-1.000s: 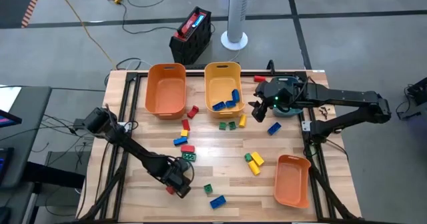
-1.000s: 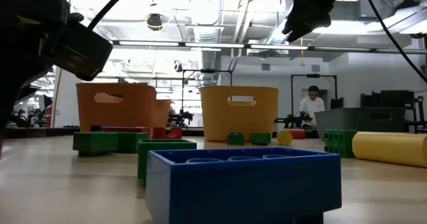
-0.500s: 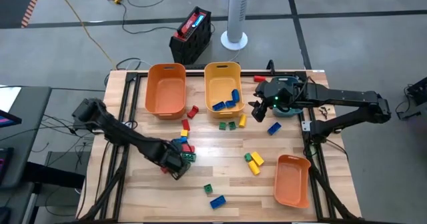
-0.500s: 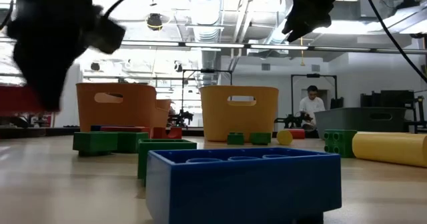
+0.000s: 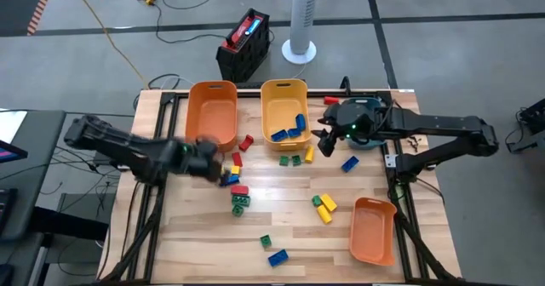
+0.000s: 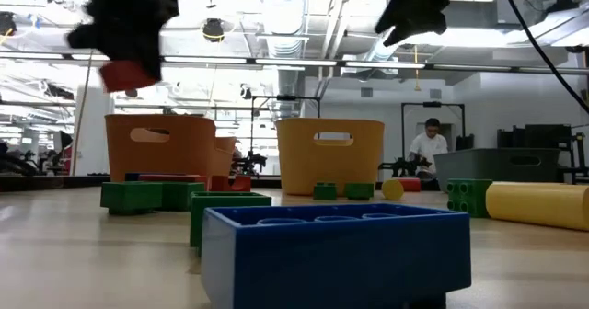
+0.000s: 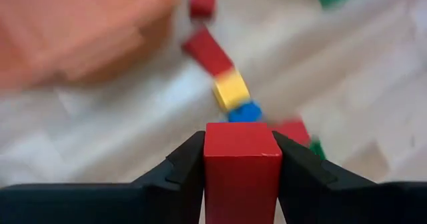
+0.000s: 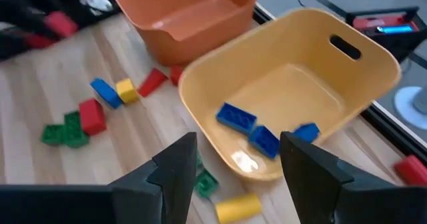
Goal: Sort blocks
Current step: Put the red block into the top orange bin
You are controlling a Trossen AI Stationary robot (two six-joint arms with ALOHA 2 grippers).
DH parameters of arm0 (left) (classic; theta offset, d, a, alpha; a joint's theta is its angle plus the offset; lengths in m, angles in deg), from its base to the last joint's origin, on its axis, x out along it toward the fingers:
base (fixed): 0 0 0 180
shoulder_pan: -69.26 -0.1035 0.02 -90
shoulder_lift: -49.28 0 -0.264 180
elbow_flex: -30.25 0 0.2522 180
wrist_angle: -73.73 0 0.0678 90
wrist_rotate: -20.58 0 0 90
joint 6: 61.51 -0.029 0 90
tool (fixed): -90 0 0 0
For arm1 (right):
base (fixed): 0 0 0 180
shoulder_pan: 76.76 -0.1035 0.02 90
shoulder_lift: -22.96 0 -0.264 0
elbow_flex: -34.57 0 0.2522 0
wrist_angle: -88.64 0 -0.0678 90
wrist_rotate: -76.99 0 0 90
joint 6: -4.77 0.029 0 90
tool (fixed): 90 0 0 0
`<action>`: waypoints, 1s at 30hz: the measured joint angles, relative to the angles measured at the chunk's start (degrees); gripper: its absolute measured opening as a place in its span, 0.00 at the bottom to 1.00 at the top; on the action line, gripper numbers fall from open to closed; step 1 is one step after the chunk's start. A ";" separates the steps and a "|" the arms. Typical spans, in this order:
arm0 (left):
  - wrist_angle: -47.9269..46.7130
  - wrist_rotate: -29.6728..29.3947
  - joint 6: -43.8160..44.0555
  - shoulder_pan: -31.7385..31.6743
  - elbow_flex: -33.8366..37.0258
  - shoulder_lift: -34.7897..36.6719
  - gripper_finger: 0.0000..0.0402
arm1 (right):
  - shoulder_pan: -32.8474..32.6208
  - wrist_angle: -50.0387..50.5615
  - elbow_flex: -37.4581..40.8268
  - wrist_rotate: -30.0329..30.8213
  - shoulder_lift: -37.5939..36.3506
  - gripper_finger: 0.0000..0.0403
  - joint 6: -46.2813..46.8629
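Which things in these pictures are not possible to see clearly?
- Left claw, high view: motion blur hides its red block.
- Teal bin, high view: the right arm covers most of it.
- Orange bin, left wrist view: blurred and cut by the edge.
- Blue block, low view: blocks the table behind.

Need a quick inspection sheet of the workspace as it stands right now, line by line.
Surface: wooden table, blocks scattered.
Job's things: blue blocks in yellow bin; loose green block; orange bin at the back.
Clutter: second orange bin front right.
Grippers: left gripper shut on red block, beside the back orange bin; right gripper open beside the yellow bin.
Cables: yellow cable on floor.
Surroundings: person beyond the table.
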 joint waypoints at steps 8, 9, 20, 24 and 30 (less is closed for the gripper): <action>4.91 5.61 -17.85 -21.99 -0.11 3.27 0.34 | -2.04 -1.28 0.00 0.02 2.82 0.56 1.08; 4.97 6.92 -19.69 -24.57 -0.11 3.20 0.34 | -2.24 -1.40 0.00 0.02 3.20 0.56 1.11; 9.98 19.16 -36.18 -45.41 -0.11 -5.89 0.34 | -2.22 -4.97 0.00 0.07 6.50 0.56 1.33; 11.07 20.45 -39.62 -48.06 -0.11 -11.49 0.34 | -2.22 -4.79 0.00 0.07 6.47 0.56 2.58; 12.76 20.40 -41.49 -48.70 -0.11 -17.97 0.34 | -2.27 -4.59 0.00 0.07 6.34 0.56 4.40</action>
